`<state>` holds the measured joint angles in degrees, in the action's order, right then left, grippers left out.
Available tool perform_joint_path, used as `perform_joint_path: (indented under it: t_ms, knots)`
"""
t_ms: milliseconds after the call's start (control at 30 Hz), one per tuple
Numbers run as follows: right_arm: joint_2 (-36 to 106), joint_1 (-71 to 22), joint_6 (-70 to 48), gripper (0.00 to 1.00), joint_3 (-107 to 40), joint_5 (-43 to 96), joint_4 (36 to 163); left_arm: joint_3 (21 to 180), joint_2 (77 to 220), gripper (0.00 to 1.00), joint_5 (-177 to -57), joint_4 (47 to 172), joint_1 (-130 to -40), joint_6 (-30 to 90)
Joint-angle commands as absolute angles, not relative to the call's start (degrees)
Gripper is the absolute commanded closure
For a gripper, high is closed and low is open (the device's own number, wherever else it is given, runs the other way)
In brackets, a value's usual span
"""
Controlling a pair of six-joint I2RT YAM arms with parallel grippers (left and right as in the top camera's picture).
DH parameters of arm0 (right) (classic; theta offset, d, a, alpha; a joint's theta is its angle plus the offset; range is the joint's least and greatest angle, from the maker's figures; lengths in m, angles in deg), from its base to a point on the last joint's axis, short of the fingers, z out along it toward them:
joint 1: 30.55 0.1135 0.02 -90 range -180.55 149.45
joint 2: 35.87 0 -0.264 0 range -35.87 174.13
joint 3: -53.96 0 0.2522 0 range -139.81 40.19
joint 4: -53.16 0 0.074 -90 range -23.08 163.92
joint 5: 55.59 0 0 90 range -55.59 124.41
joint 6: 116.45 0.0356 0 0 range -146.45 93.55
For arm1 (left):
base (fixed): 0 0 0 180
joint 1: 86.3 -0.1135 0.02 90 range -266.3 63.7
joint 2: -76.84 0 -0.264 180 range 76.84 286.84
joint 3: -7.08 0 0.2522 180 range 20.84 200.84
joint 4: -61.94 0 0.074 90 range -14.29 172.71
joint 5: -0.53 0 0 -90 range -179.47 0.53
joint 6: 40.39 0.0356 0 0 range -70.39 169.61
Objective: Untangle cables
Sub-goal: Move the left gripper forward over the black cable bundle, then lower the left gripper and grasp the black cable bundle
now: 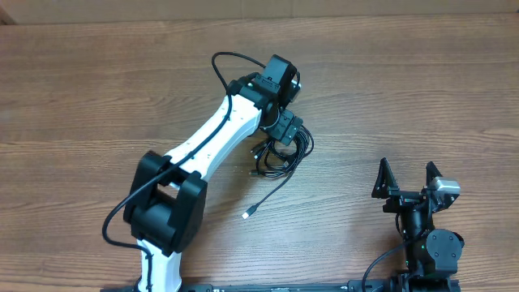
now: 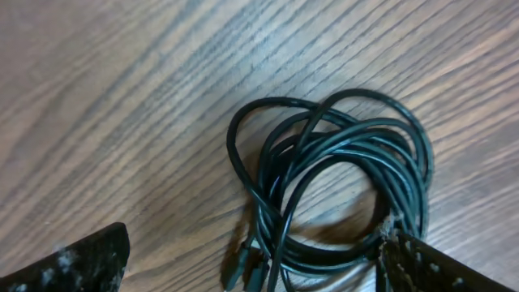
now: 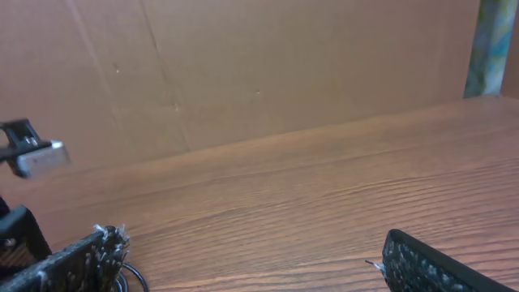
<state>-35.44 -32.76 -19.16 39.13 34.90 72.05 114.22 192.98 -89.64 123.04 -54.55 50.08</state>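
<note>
Robotics lab bench, wood-grain table (image 1: 73, 97) backed by a plain brown cardboard wall (image 3: 243, 73), white-and-black left arm (image 1: 212, 134) and black right arm (image 1: 430, 243) mounted along one edge, small tangle of cables (image 1: 284, 158) on the tabletop

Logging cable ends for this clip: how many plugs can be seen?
4. One silver-tipped plug lies apart on a trailing strand; three more plugs sit at the edge of the coil. Others may be hidden.
</note>
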Motion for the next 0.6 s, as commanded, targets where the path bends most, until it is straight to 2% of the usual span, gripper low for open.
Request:
perform_joint_path:
  t_ms: [0, 167, 300, 367, 567]
  knots:
    - [-35.68, -32.81, -18.96, 0.00, 39.72, 35.64, 71.74, 115.42, 195.95, 0.04, -89.07, 123.50, -54.24, 47.22]
    - [-35.68, -32.81, -18.96, 0.00, 39.72, 35.64, 71.72, 115.42, 198.42, 0.09, -89.14, 123.52, -54.00, 47.22]
    - [-35.70, -32.81, -18.96, 0.00, 39.72, 35.64, 71.72, 115.42, 199.23, 0.36, -92.44, 123.15, -54.00, 47.24]
    - [-35.68, -32.81, -18.98, 0.00, 39.72, 35.64, 71.72, 115.42, 199.21, 0.44, -92.48, 122.71, -54.00, 47.22]
    - [-35.70, -32.81, -18.96, 0.00, 39.72, 35.64, 71.72, 115.42, 199.36, 0.46, -92.26, 122.14, -54.00, 47.48]
